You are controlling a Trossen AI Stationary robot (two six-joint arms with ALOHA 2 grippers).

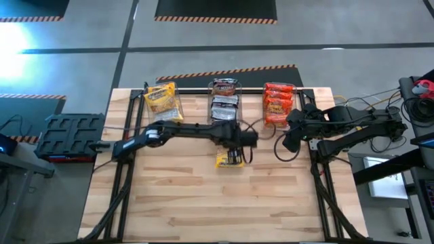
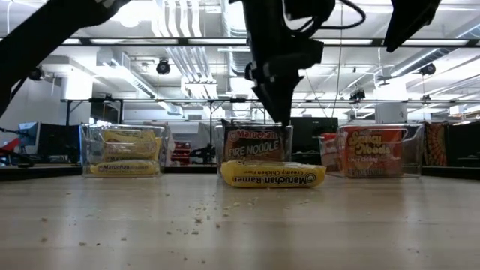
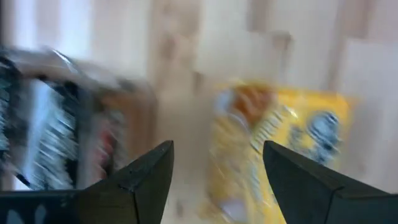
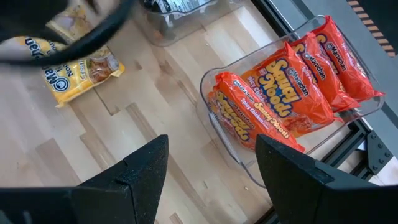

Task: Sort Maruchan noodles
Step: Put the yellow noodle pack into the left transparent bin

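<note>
One yellow Maruchan noodle packet (image 1: 229, 160) lies flat on the wooden table (image 1: 203, 203), just in front of the middle bin; it also shows in the low view (image 2: 274, 175). My left gripper (image 1: 236, 149) hangs above it, pointing steeply down, open, with nothing between its fingers (image 3: 217, 149). The packet (image 3: 280, 143) lies below the fingertips. My right gripper (image 1: 288, 142) waits open at the table's right, above the near end of the red bin (image 4: 211, 143).
Three clear bins stand along the far edge. The left bin (image 1: 163, 102) holds yellow packets, the middle bin (image 1: 224, 102) dark ones, and the right bin (image 1: 278, 103) red ones (image 4: 292, 93). Bare wood fills the near half of the table. Crumbs lie on the near boards (image 2: 202, 217).
</note>
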